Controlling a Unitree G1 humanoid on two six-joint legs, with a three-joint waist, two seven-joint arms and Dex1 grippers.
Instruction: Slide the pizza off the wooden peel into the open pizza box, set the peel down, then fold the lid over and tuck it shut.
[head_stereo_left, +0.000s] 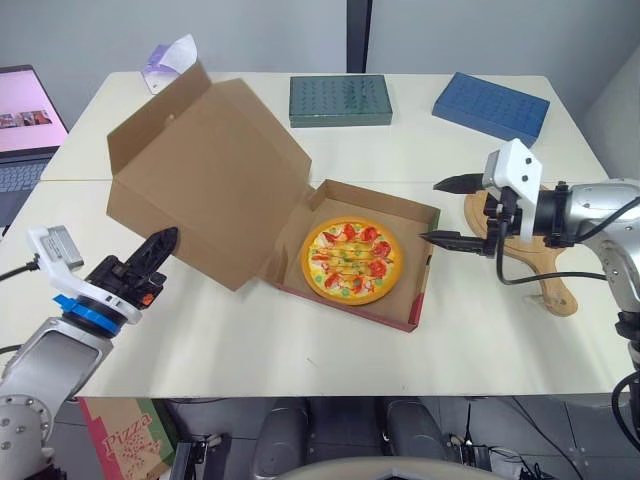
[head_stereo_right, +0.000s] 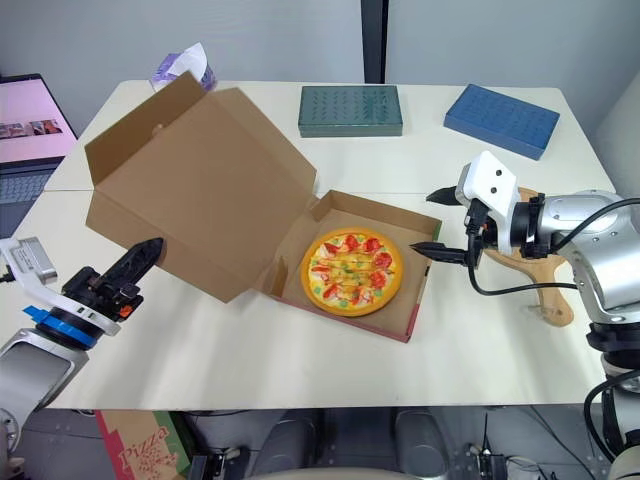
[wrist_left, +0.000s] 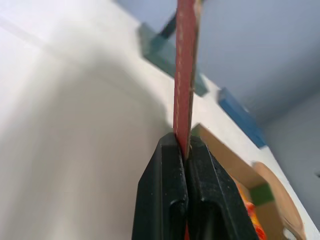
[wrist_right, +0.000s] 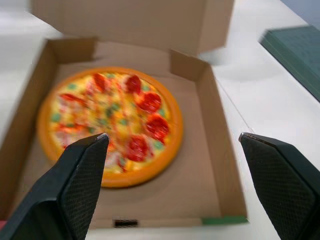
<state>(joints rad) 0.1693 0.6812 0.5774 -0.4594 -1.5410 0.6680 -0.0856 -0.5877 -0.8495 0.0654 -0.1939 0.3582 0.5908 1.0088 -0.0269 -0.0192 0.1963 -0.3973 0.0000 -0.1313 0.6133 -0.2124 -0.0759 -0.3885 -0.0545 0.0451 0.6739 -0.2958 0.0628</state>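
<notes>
The pizza (head_stereo_left: 351, 260) lies flat in the base of the open cardboard box (head_stereo_left: 420, 285) at the table's middle. The lid (head_stereo_left: 210, 170) stands raised, leaning to the left of the base. My left gripper (head_stereo_left: 162, 243) is shut on the lid's outer edge (wrist_left: 186, 75), pinching the thin cardboard between its fingers (wrist_left: 165, 175). My right gripper (head_stereo_left: 440, 211) hovers open just right of the box's right wall, with nothing between its fingers (wrist_right: 85, 165). The wooden peel (head_stereo_left: 545, 272) lies on the table at the right, partly under my right arm.
A green flat box (head_stereo_left: 340, 100) and a blue flat box (head_stereo_left: 491, 106) sit along the table's far side. A tissue pack (head_stereo_left: 170, 58) is at the far left corner, a laptop (head_stereo_left: 25, 130) beyond the left edge. Another pizza box (head_stereo_left: 125, 440) lies on the floor.
</notes>
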